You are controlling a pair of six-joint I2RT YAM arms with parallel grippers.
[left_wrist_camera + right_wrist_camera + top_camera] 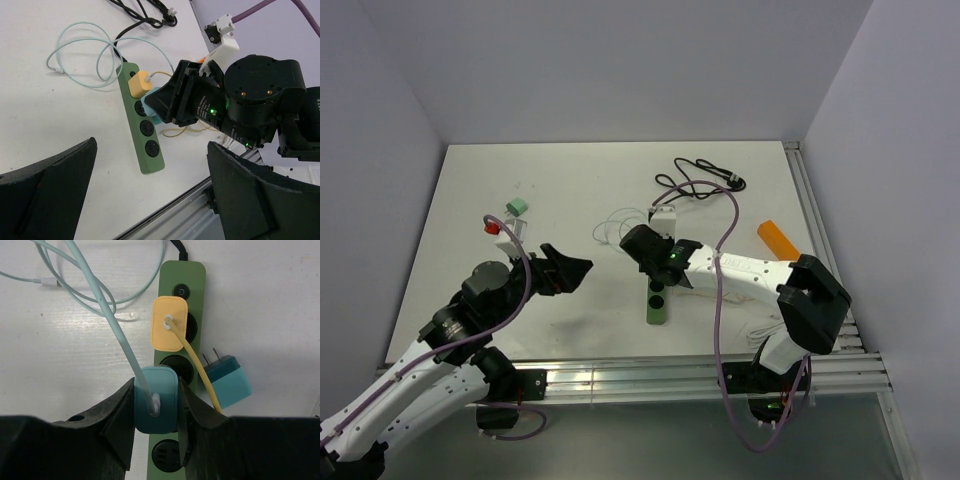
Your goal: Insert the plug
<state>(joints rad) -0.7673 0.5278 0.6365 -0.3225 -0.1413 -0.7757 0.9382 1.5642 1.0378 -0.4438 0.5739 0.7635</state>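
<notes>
Near the middle of the near edge of the table (pixel 470 180) lies the green power strip (pixel 192 275). Its long axis runs from the near edge toward the far edge. The right gripper (pixel 644 244) stands directly over it, clenched on a blue plug (pixel 155 390). The left gripper (pixel 570 266), spread and holding nothing, is well apart to the left, so the right arm is the nearer one.

The right wrist view shows the held plug a little left of the strip's middle line, between two free sockets. Whether its pins are in, I cannot tell, and the left wrist view hides them also. Farther along, a yellow plug (pixel 169 323) is seated, and a second blue plug (pixel 230 387) lies loose beside the strip.
</notes>
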